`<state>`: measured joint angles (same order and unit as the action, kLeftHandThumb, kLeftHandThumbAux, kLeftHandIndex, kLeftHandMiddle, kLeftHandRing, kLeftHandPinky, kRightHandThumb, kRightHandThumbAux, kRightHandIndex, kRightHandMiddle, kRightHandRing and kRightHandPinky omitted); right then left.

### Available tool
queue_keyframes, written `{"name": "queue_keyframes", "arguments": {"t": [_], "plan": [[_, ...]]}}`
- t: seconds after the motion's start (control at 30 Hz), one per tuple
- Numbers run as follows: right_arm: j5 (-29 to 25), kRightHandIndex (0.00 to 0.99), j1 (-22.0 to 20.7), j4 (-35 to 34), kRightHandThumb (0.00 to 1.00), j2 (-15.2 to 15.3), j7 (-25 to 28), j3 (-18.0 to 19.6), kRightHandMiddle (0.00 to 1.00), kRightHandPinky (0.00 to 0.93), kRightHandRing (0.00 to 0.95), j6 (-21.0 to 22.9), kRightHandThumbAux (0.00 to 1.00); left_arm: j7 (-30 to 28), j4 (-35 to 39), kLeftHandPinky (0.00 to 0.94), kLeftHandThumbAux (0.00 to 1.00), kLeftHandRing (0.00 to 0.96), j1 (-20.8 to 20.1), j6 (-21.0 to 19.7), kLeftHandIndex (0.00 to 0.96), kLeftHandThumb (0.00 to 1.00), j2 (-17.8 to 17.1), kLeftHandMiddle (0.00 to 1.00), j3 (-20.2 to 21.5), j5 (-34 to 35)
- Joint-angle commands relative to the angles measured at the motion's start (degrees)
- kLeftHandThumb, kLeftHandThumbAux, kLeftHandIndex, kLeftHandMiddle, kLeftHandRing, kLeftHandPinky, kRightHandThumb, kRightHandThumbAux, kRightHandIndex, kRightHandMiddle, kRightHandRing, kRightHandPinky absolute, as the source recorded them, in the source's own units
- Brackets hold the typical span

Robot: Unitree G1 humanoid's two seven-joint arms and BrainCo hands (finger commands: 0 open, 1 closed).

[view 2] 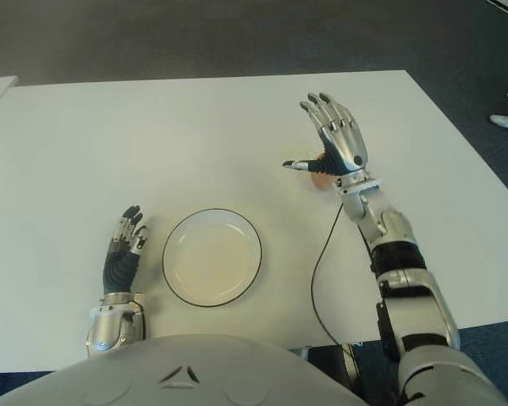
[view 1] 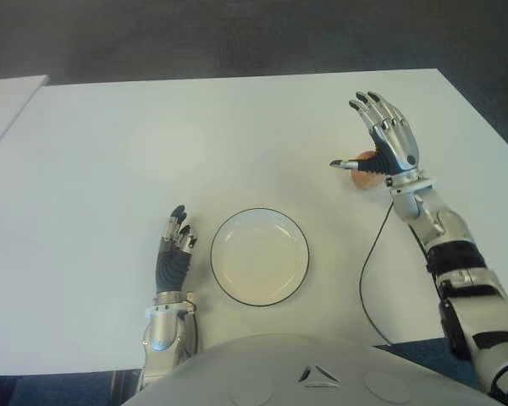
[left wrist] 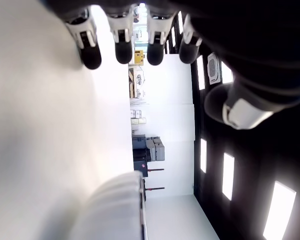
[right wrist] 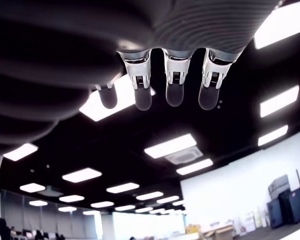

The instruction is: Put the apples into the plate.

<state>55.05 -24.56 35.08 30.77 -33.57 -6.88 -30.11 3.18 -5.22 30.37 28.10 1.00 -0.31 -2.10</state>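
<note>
Left eye view: the right hand, fingers spread and holding nothing, stands at upper right over a reddish apple on the white table. The empty plate sits lower centre, the relaxed left hand beside it.

Right wrist view: straight fingers against ceiling lights.

The worktop is plain white. The plate is cream-white with a thin dark rim line. The apple, right of the plate, shows reddish-orange. Both the left hand and the right hand are silver metal with black fingertips. A thin black cable runs right of the plate. The floor is dark grey.
</note>
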Motion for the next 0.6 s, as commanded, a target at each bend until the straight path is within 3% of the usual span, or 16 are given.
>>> {"name": "queue_keyframes", "arguments": {"t": [0.03,0.23,0.43,0.6], "plan": [[-0.2,0.033,-4.6,7.5,0.331,1.0,-0.4,-3.4,0.034,0.000,0.000,2.4,0.432,-0.9,-3.0,0.012,0.495,0.000,1.3,-1.3,0.000,0.035,-0.4,0.000,0.7,1.1],[-1.7,0.027,-9.2,14.9,0.321,1.5,-0.8,-6.3,0.025,0.000,0.000,3.4,0.432,-1.4,-3.0,0.023,0.501,0.000,1.4,-0.8,0.000,0.042,-0.6,0.000,1.1,2.0],[-3.5,0.023,-16.3,28.2,0.314,0.7,-0.5,-8.7,0.022,0.000,0.000,4.9,0.449,-1.7,-2.4,0.017,0.505,0.000,2.0,-0.6,0.000,0.043,-1.1,0.000,1.7,2.1],[-5.6,0.023,-18.6,32.9,0.328,-0.6,0.3,-10.1,0.021,0.000,0.000,6.1,0.456,-2.1,-2.3,0.010,0.511,0.000,2.2,-0.3,0.000,0.041,-1.6,0.000,2.3,1.9]]}}
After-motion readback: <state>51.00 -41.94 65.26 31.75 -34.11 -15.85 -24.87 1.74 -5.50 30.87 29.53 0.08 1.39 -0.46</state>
